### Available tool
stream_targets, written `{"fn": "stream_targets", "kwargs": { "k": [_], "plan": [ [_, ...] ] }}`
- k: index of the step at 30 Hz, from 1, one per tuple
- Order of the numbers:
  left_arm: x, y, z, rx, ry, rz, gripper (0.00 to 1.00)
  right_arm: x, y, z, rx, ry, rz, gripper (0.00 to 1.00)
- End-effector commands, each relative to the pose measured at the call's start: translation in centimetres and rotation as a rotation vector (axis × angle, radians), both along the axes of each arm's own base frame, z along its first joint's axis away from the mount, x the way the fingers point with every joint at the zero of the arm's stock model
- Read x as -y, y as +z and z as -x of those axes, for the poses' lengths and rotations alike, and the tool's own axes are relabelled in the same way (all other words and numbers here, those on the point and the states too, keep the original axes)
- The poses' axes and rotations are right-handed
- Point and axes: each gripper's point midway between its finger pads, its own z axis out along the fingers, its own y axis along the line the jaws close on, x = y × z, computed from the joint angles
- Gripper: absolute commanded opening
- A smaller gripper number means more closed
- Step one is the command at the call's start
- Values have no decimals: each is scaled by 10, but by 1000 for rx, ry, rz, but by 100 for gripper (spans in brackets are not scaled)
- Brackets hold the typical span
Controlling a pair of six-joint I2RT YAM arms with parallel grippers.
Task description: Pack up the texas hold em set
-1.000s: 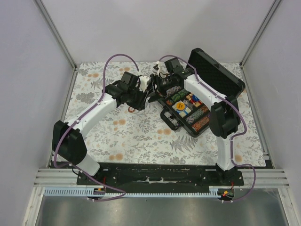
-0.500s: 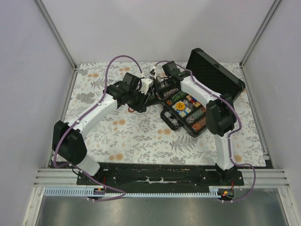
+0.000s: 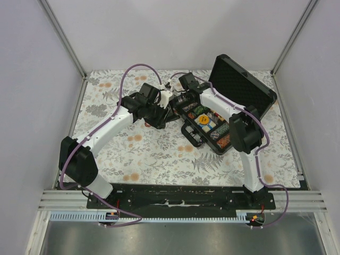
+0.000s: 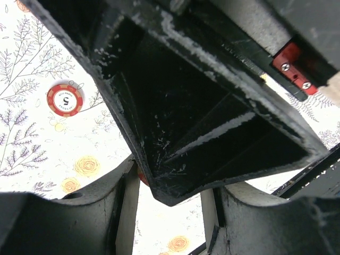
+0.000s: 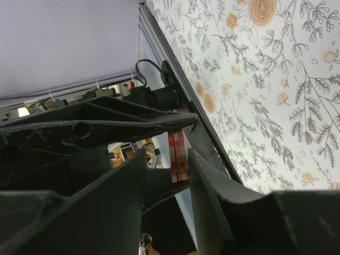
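- Case (image 3: pixel 241 85): black, lying open on the right half of the bench (image 3: pixel 154 154), lid propped up towards the back. The tray looks largely filled, with chip rows (image 3: pixel 222 133) along the near side and a yellow disc (image 3: pixel 204 120) in the middle.
- Both hands meet in the air just beside the case's left corner.
- Reddish chips (image 5: pixel 178 156): a small stack seen edge-on, off the bench, between the two hands.
- Left hand (image 4: pixel 170 196): jaws part-way apart. The right hand's black body blocks most of the gap and only a red sliver shows by one finger. Judged to be holding the stack by its rim.
- Right hand (image 5: pixel 166 159): fingers stand either side of the stack, with a gap on one side, so it is not clamped yet.
- Loose red chip (image 4: pixel 65 99), marked 5: lies flat on the bench, apart from the case.
- Progress, judged: late stage. Left to do:
  - stow the stack
  - fetch the loose chip
  - close the lid
- Cannot tell if the arms hide more pieces.
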Motion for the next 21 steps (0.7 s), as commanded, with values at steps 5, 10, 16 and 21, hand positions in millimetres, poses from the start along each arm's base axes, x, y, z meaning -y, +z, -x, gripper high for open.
{"fn": "stream_targets", "kwargs": {
  "k": [5, 10, 16, 21],
  "plan": [
    [4, 34, -21, 140, -4, 39, 2, -10, -7, 19, -61, 82, -37, 33],
    [5, 34, -20, 139, -7, 39, 2, -11, -13, 16, -66, 74, -25, 14],
    [3, 32, -20, 132, 6, 34, 17, -13, -13, 14, -51, 65, -16, 0],
    [-1, 31, -21, 137, 27, 25, 74, -9, -9, 2, -5, 30, 0, 0]
  ]
}}
